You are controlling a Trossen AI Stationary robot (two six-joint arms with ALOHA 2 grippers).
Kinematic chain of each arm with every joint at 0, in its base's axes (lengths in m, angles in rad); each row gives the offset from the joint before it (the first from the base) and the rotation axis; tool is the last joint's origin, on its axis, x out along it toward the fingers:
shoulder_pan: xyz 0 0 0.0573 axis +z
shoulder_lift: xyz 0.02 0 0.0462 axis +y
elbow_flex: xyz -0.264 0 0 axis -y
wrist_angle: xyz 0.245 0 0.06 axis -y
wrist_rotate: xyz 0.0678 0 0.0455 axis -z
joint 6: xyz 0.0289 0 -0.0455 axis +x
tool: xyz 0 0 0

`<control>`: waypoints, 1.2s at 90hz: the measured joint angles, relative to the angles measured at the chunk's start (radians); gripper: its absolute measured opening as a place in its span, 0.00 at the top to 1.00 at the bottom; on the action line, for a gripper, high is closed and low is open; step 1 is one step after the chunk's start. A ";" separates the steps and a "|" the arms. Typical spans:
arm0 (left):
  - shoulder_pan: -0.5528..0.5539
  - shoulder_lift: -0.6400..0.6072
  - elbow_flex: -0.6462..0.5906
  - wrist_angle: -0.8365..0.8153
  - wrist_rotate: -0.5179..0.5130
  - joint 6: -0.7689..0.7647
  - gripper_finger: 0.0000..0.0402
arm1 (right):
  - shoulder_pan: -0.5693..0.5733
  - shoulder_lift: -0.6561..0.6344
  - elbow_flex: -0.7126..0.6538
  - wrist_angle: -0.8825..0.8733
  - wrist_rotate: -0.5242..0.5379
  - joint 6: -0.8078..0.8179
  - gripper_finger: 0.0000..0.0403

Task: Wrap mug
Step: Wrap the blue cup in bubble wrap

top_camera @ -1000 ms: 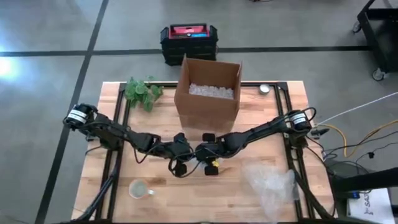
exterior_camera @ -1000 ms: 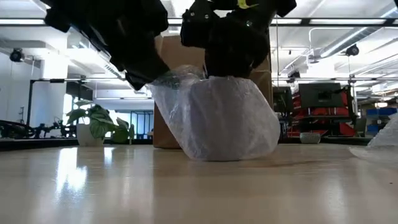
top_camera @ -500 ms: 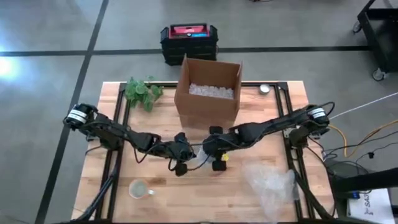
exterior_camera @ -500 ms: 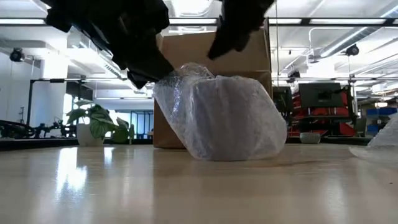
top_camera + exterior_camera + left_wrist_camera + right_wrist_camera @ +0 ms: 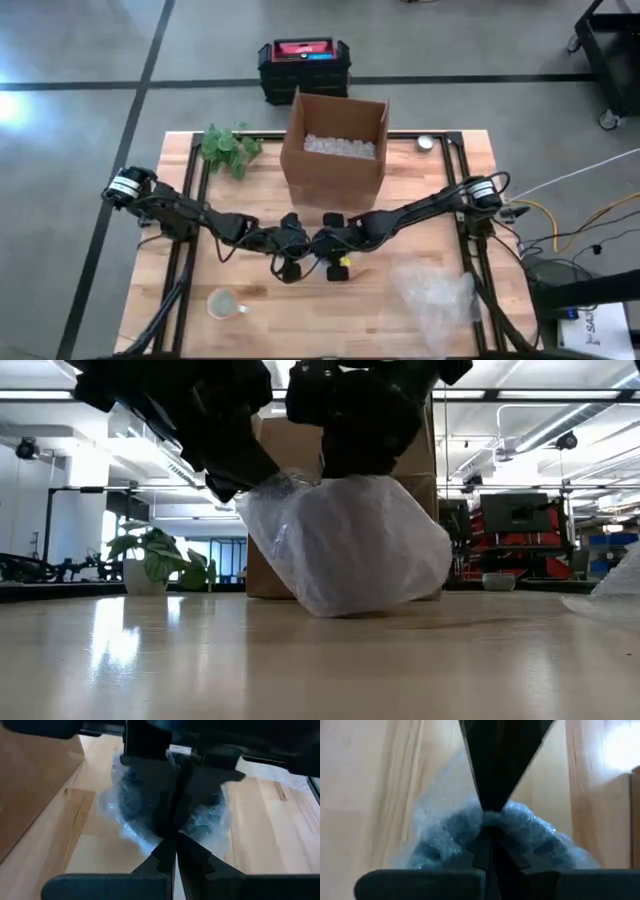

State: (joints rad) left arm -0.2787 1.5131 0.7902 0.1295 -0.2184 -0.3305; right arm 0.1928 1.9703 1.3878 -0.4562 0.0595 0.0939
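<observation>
Both grippers meet at the table centre, just in front of the cardboard box (image 5: 335, 147). Right gripper (image 5: 357, 472) sits on top of the wrapped mug (image 5: 345, 545), fingers pinched together on the bubble wrap at the bundle's crown; the right wrist view shows the two dark fingers (image 5: 485, 847) closed w/ clear film bunched on both sides. Left gripper (image 5: 232, 485) is at the bundle's upper edge on the other side, fingers also together, clamped on a fold of the same wrap; in the left wrist view its fingertips (image 5: 172, 851) meet right at the plastic, w/ the right arm's dark body directly beyond.

Mug itself is a dark shape inside cloudy bubble wrap, resting on the wood table (image 5: 420, 215) but tilted in the low view, one side of its base slightly raised. From overhead the bundle is mostly hidden under the 2 grippers; a small yellow part (image 5: 343, 263) shows on the right gripper's side.

Further out: box stands open, w/ white packing fill inside. A small green plant (image 5: 228, 147) is at the far-left part of the table, a loose heap of spare bubble wrap (image 5: 435, 295) near the right-front corner, a white mug near the left-front edge, and a small round metal item (image 5: 426, 143) by the far-right rail. A black & red case (image 5: 303, 66) sits on the floor behind the table.
</observation>
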 joint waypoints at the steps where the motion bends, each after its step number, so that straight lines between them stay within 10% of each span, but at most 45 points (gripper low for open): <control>1: 0.000 0.000 0.000 0.000 0.000 0.000 1.00 | 0.000 0.003 0.000 0.000 0.000 0.000 0.99; 66: 0.000 0.000 0.000 0.005 0.000 0.008 1.00 | 0.005 -0.212 0.005 -0.090 -0.055 -0.022 0.99; 108: 0.000 0.000 0.000 0.003 0.000 0.007 1.00 | -0.013 0.030 0.008 -0.080 -0.102 -0.023 1.00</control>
State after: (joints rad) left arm -0.2790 1.5135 0.7902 0.1329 -0.2180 -0.3232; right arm 0.1802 2.0005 1.3957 -0.5365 -0.0427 0.0713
